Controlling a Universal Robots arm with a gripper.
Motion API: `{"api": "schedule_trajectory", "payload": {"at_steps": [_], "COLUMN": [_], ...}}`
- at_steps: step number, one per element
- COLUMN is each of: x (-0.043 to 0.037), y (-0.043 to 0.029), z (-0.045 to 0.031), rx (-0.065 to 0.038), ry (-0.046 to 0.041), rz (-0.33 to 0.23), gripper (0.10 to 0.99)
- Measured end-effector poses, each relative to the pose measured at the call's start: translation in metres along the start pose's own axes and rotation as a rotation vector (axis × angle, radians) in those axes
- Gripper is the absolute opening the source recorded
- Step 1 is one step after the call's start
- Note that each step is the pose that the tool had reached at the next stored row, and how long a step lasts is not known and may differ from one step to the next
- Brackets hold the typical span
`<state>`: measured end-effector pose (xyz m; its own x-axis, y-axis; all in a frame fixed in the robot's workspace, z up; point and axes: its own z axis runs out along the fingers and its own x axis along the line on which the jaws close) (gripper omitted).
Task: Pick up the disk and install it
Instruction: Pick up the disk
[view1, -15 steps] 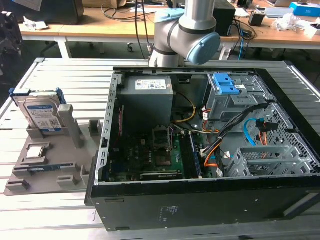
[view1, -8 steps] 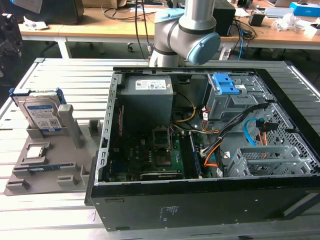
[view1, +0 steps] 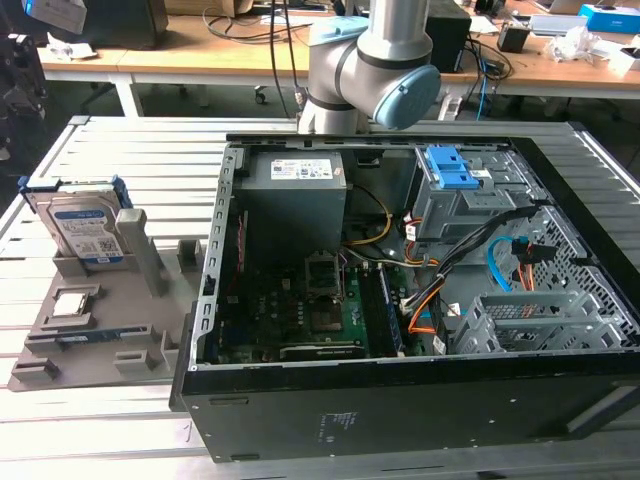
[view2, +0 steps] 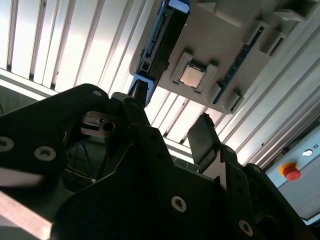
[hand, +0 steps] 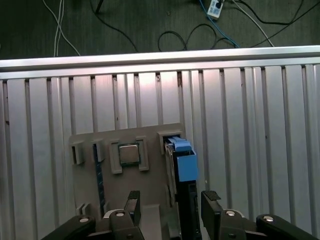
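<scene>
The disk (view1: 87, 228) stood on edge in a grey holder (view1: 125, 300) on the tabletop (view1: 130, 150), beside the case (view1: 400, 410). Jaws hung released, empty, over it. Likely heavy, rigid, shock-sensitive; best gripped across its flat faces.

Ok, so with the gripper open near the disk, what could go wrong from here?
1. In the first wrist view the disk stands on edge, apparently nearer one finger of the open gripper, so that finger may strike its blue rail.
2. The processor chip sits beside it in the same grey holder; a finger might clip it.
3. Loose cables cross the open case and could snag the disk.
</scene>
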<state>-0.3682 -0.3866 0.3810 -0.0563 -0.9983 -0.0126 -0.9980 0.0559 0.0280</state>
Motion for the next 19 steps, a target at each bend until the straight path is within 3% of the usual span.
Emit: {"api": "schedule_trajectory", "payload": {"at_steps": [8,13,18,19], "x": [0.0001,0.0001,-0.002,-0.006], "y": [-0.0001,-0.0002,-0.0002,0.0007], "z": [0.0097,0.0113,0.0206,0.0249], "rx": [0.0,0.0,0.0,0.0], "ry": [0.0,0.0004,0.0008,0.0008], "rz": [0.0,0.0,0.0,0.0], "gripper": [0.6,0.6,0.6,0.6]}}
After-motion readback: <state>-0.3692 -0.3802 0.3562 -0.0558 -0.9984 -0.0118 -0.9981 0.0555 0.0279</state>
